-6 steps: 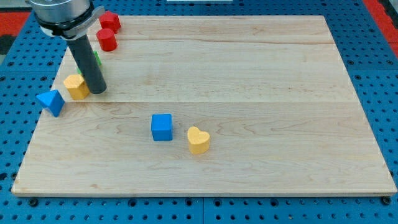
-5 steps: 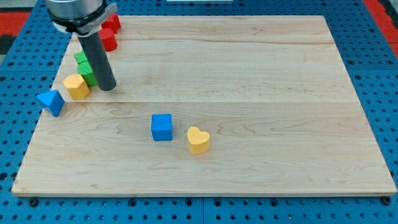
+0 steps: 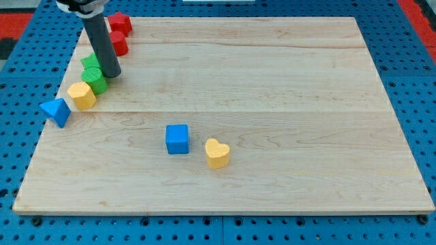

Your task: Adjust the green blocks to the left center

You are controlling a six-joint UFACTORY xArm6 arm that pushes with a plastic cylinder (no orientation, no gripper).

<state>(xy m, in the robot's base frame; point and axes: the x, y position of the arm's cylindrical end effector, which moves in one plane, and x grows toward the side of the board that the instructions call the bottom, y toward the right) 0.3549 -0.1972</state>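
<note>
Green blocks [image 3: 94, 75] sitting at worktop [image 3: 272, 102] 9-10 o'clock edge. My tip [image 3: 111, 75] touching them at their 3 o'clock; no jaws fitted, holding nothing. You're pushing light, slippery blocks: contact mid-face.

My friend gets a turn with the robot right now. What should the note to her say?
My tip is down on the wooden board, right beside the green blocks, on their right in the view.
The green blocks sit close together near the board's left edge, above the middle, between the red blocks and the yellow block.
Done: the greens are already on the left side.
Left: probably nudge them a bit toward the view's bottom to reach left center; the yellow block sits in that path.
</note>
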